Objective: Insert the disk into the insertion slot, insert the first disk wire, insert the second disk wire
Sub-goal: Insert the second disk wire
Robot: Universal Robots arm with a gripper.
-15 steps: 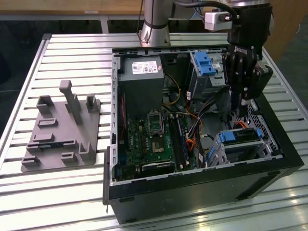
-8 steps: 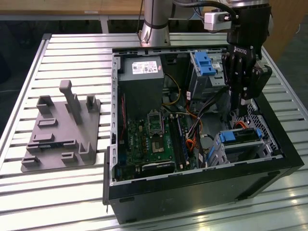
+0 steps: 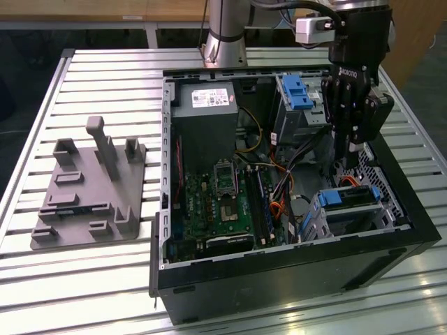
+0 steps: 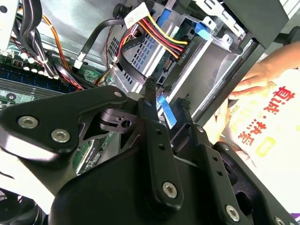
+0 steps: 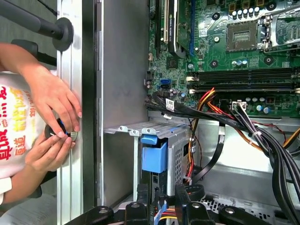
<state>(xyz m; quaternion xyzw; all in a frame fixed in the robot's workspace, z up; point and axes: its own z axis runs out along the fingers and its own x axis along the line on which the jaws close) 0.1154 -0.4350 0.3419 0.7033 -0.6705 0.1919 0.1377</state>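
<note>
Gripper [image 3: 347, 148]: hanging inside the case above the disk [image 3: 347, 197], fingers [image 4: 151, 105] narrowly parted around a blue tab.
First wrist view: a person's hands [image 5: 54, 123] pressing the table rail.

The arm reaches steeply down, its black gripper [image 3: 349, 143] pointing downward. In the second wrist view the two fingers [image 4: 154, 126] stand slightly apart, a narrow gap between their tips. A person's hands [image 5: 54, 122] lie off to one side of the gripper.

Black tool [image 3: 351, 143] with silver screws; white camera box [image 3: 312, 28] on wrist.
</note>
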